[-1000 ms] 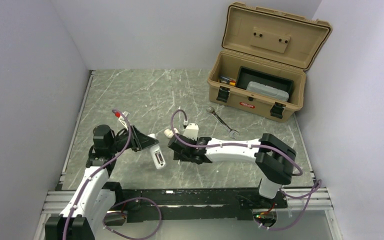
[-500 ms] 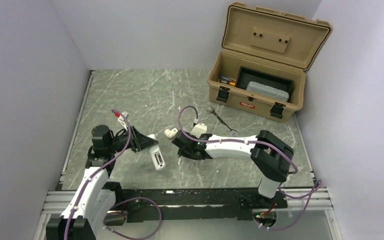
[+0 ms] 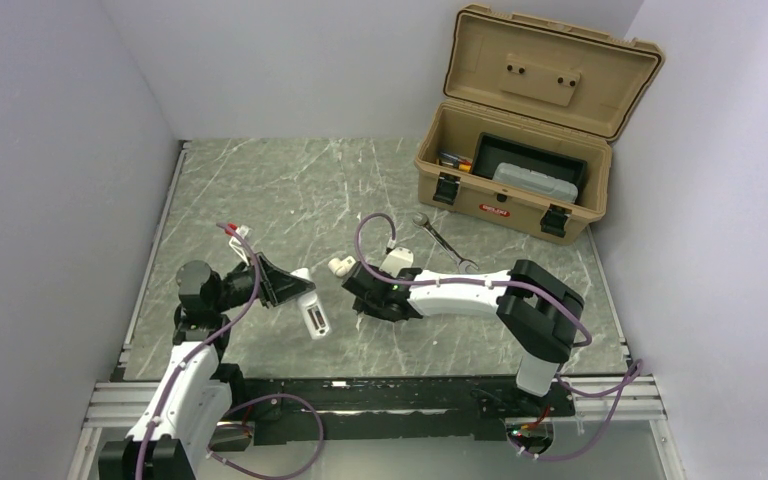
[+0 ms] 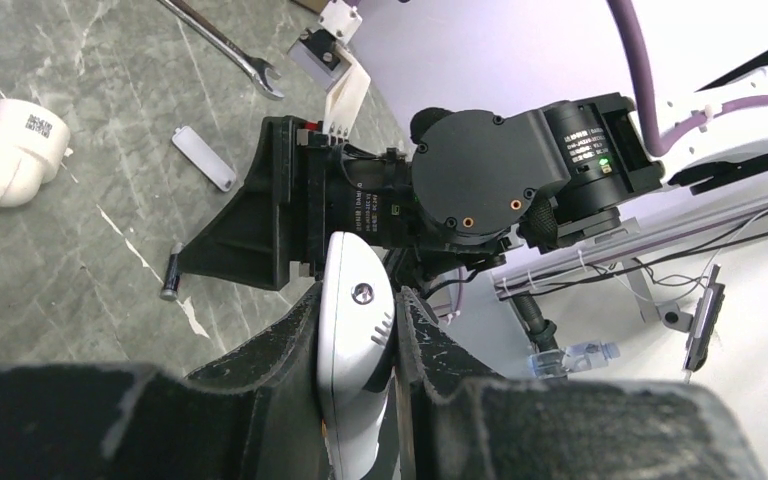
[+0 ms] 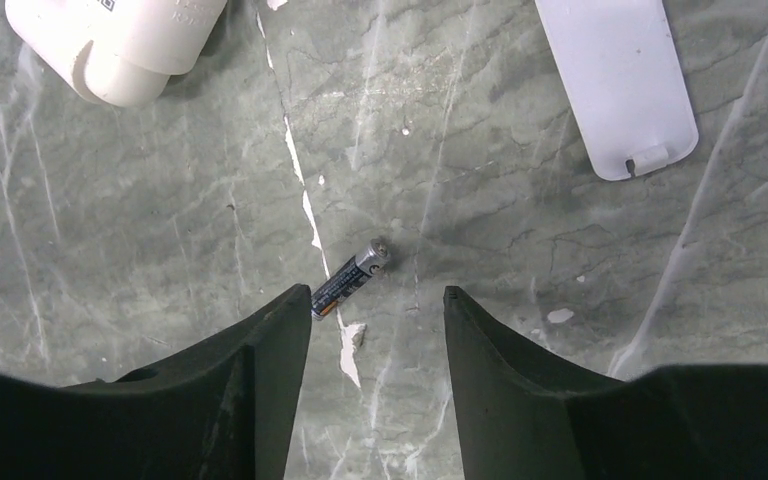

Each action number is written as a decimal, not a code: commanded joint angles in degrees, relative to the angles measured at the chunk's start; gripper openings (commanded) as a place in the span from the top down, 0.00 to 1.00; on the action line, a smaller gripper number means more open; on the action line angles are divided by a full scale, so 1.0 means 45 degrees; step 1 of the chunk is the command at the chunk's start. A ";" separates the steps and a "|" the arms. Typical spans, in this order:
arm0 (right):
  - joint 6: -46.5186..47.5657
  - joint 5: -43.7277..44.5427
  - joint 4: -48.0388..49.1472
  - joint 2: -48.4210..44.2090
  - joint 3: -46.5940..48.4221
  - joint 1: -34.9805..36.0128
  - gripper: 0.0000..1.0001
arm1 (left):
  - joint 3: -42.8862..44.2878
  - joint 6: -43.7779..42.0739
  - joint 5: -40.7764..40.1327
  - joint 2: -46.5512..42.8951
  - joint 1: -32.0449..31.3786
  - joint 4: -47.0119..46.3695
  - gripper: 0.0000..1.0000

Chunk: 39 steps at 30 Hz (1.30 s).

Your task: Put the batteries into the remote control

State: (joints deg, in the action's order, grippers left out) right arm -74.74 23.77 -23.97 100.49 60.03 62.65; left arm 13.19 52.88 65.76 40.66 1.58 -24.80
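Right arm's elbow has shifted slightly inward since a second ago. Right gripper (image 5: 375, 300) hangs spread over the grey-green marble table (image 5: 520, 260). One battery (image 5: 350, 280) lies flat between the fingers, its lower end just beside one fingertip, with bare marble on the other side. Left gripper (image 4: 358, 300) pinches the remote control (image 4: 352, 350) edge-on, close to the right wrist. White pipe fitting (image 5: 120, 40) and flat white cover (image 5: 615, 85) lie beyond the battery. Wrench (image 3: 443, 243) and open tan toolbox (image 3: 520, 150) sit farther off, toward the right wall.

White arms (image 3: 460, 292), black joints (image 3: 545, 322), purple cables (image 3: 359, 238)
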 commanded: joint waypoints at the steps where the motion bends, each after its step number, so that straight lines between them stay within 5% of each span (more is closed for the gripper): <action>1: 0.0976 0.0519 -0.0044 -0.0298 0.0342 -0.0071 0.43 | 0.0070 0.0369 0.0467 -0.0116 0.0086 -0.1258 1.00; 5: 0.6133 0.0489 0.1245 -0.0739 0.0272 -0.0048 0.40 | 0.0164 0.0147 0.0456 -0.0071 0.0103 -0.0800 1.00; 9: 1.2733 -0.3001 0.2376 -0.0905 0.0241 -0.0117 0.44 | 0.0145 0.0184 0.0396 0.0037 0.0154 -0.0789 1.00; 17: 1.9027 -0.7615 0.4566 -0.3319 -0.2238 -0.1035 0.45 | 0.0156 0.0113 0.0484 0.0104 0.0392 -0.0640 1.00; 23: 2.2585 -1.1429 0.5945 -0.4504 -0.3999 -0.2403 0.45 | -0.0009 0.0536 0.0461 0.0380 0.0627 -0.1029 1.00; 39: 2.6815 -1.3312 0.3983 -0.1282 -0.1740 -0.3322 0.50 | -0.0216 0.0991 0.0597 0.1019 0.0957 -0.1534 1.00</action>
State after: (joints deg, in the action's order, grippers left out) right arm 39.44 -31.90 -4.36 91.74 46.81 48.47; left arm 12.34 56.73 66.81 45.25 5.32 -28.25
